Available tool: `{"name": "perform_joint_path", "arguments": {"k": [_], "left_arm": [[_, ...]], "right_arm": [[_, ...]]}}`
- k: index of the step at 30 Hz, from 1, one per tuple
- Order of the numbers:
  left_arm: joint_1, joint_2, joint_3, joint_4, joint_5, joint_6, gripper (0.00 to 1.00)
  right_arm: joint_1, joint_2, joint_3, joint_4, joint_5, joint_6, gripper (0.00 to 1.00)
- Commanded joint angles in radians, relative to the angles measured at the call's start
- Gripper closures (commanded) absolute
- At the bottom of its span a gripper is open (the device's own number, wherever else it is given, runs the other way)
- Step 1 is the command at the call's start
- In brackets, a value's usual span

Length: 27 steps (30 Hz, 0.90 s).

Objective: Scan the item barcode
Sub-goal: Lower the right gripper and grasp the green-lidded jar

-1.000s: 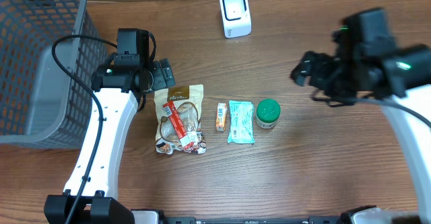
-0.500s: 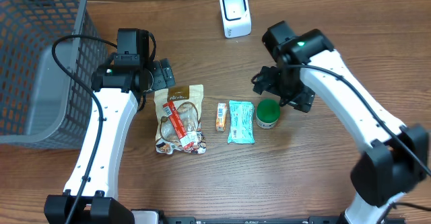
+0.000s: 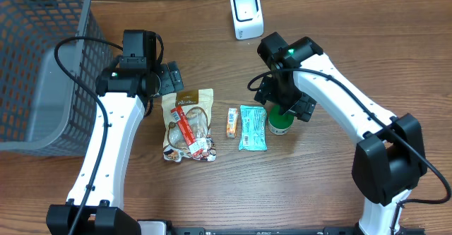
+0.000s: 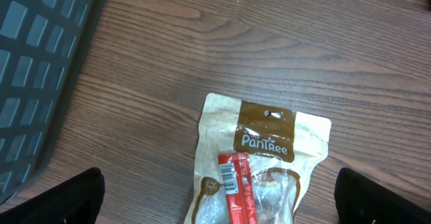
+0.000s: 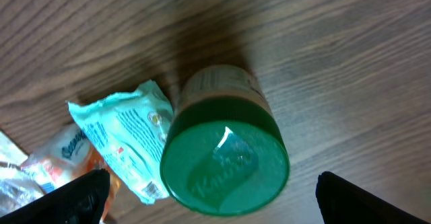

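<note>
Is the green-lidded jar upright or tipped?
Upright: the jar shows its round green lid facing up overhead, and the right wrist view looks down on it.

White arm links (image 3: 106,143), black joints (image 3: 141,48), black cables (image 3: 78,39), perhaps a green indicator light (image 3: 288,52).

Top camera looks straight down on the whole counter (image 3: 318,193). Wrist cameras look down close: left sees the bag (image 4: 262,163), right the green jar (image 5: 225,160).

The brown header of the snack pouch (image 4: 269,126) reads "PanTree". A red stick (image 4: 236,187) lying on it carries a barcode. The jar's green lid (image 5: 225,160) bears raised lettering, possibly starting "Kn", too faint to be sure.
</note>
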Motion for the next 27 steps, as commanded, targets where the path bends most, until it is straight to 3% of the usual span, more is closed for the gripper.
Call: {"name": "perform_joint_path", "arguments": {"k": [1, 9, 15, 20, 27], "left_arm": [[-0.002, -0.005, 0.013, 0.002, -0.006, 0.001, 0.01], [-0.002, -0.005, 0.013, 0.002, -0.007, 0.001, 0.0], [-0.002, -0.005, 0.013, 0.002, -0.006, 0.001, 0.0], [-0.002, -0.005, 0.013, 0.002, -0.007, 0.001, 0.0], [-0.003, -0.005, 0.013, 0.002, -0.006, 0.001, 0.0]], "right_arm": [[-0.002, 0.014, -0.023, 0.015, 0.02, 0.03, 0.0], [-0.001, 0.014, -0.125, 0.098, -0.007, 0.046, 0.02], [-0.001, 0.014, -0.135, 0.117, -0.017, 0.033, 0.21], [-0.001, 0.014, -0.135, 0.119, 0.013, -0.052, 0.35], [-0.001, 0.014, -0.135, 0.157, 0.057, -0.299, 0.36]]}}
